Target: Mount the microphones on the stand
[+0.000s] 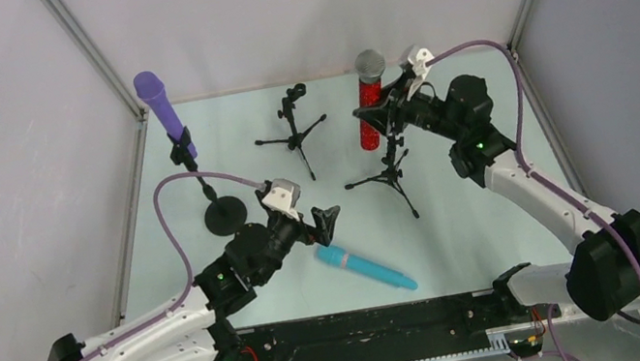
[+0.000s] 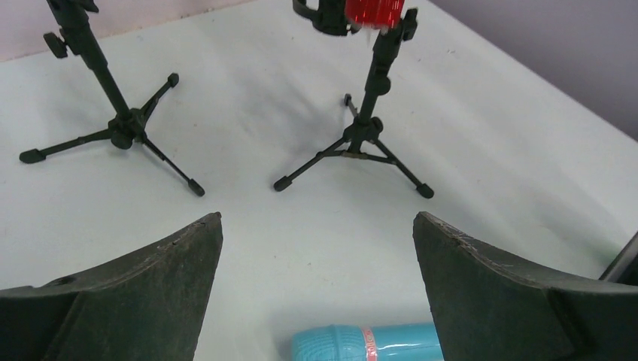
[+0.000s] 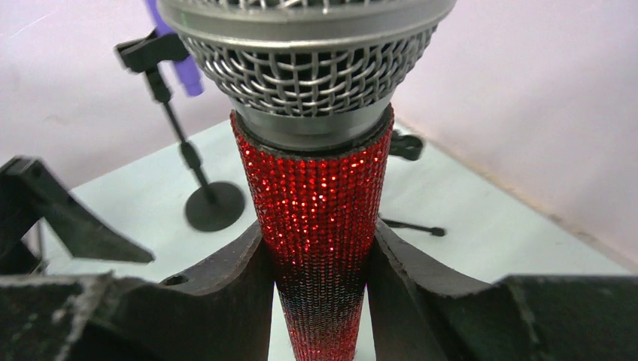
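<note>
At the upper right of the top view, the right tool (image 1: 386,109) is clamped on the red mic (image 1: 371,108). Its pads grip the glittery body around its middle, and the mic stands upright with its tail pointing down. That pose suits sliding it into the clip of the tripod stand (image 1: 390,172) directly below. The left wrist view shows the red tail beside that clip, but I cannot tell whether it is seated.

The purple mic (image 1: 158,102) already sits tilted in the round-base stand (image 1: 224,214) at upper left. A second tripod stand (image 1: 292,131) at upper centre has an empty clip, probably meant for the teal mic (image 1: 365,268). That mic lies flat on the tabletop (image 1: 460,216) at lower centre, its head toward the left arm.

The left tool (image 1: 327,221) hangs well above that head with its jaws spread wide, gripping nothing. I judge it is placed ready to drop over the teal mic once the red one is in.
</note>
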